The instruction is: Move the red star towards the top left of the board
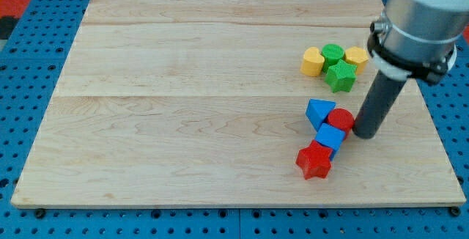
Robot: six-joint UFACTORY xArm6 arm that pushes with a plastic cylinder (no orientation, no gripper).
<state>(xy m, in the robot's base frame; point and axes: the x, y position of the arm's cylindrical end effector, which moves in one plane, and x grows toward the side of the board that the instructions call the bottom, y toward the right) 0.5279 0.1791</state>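
A pale wooden board (205,100) made of long planks fills most of the view, lying on a blue pegboard surface (29,63) dotted with holes, with a patch of red (13,4) showing at the view's top left corner. Over the board's right side hangs the grey arm (425,19), ending in a straight dark rod; there is no pincer on it, so nothing opens or clamps, and my tip (364,134) rests on the wood just to the right of the red cylinder (341,119), close enough that I cannot tell whether they touch. Taking that red cylinder as the mark: a blue triangular block (318,111) sits against its left, a blue cube (330,136) lies just below it, and below and left of that cube sits the red star (314,161), touching the cube, in the board's lower right part and near the bottom edge. Well above the red cylinder is a second cluster: a green star (341,76) nearest, a green cylinder (333,53) above that, a yellow block (313,61) at the cluster's left and another yellow block (357,56) at its right, beside the arm. Left of the red cylinder the board runs bare wood all the way to its left edge and top left corner.
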